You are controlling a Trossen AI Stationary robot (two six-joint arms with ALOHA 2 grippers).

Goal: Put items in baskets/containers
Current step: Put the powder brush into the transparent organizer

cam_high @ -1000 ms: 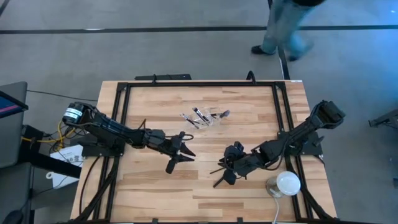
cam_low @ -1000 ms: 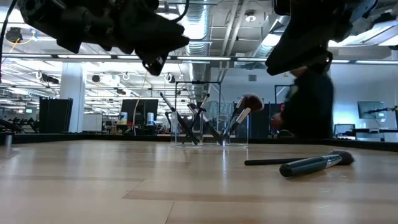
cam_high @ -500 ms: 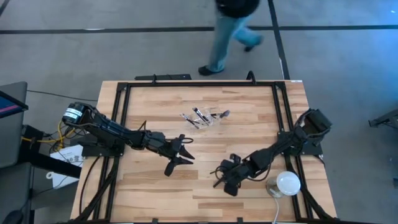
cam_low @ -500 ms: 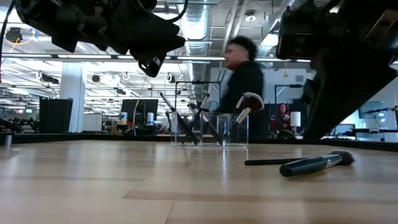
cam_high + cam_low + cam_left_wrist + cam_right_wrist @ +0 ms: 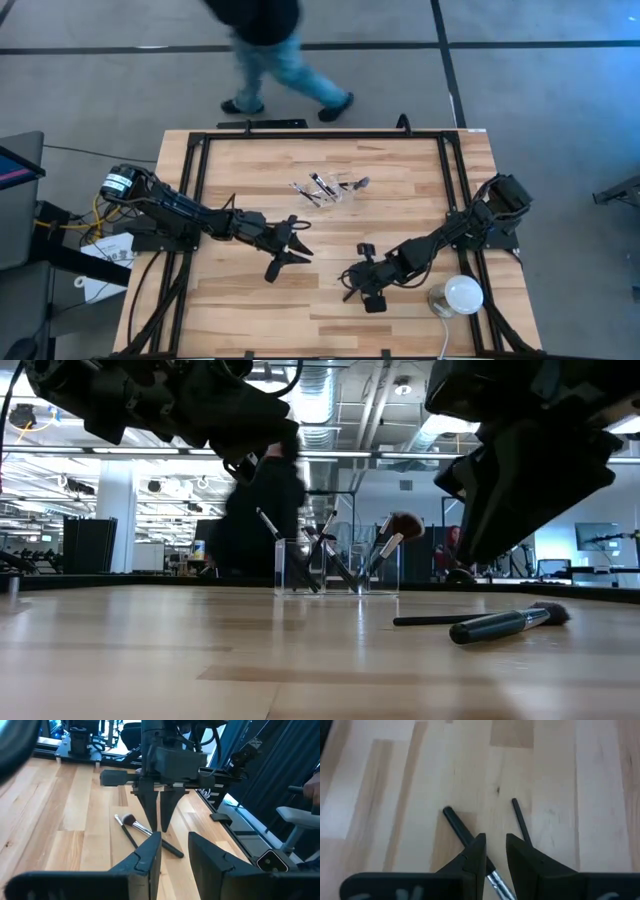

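Nearest the low camera, two makeup brushes [image 5: 505, 623] lie loose on the wooden desk [image 5: 400, 210], a thick one with a soft head beside a thin dark one [image 5: 432, 620]. The right pincer [image 5: 494, 851] hangs low right over them, its fingers [image 5: 475, 852] a narrow gap apart, clamped on nothing, with the thicker handle [image 5: 465, 834] running under that gap and the thin handle [image 5: 521, 825] just beside it. Near that arm stands a white dome-shaped object [image 5: 462, 294]. The left pincer [image 5: 290, 250] hovers above the middle of the desk, its fingers [image 5: 150, 852] apart and empty. Farther back, the clear plastic container [image 5: 338, 567] stands upright holding several brushes [image 5: 392, 532], tilted against its walls. Beyond the desk a person [image 5: 270, 50] is walking across the floor.
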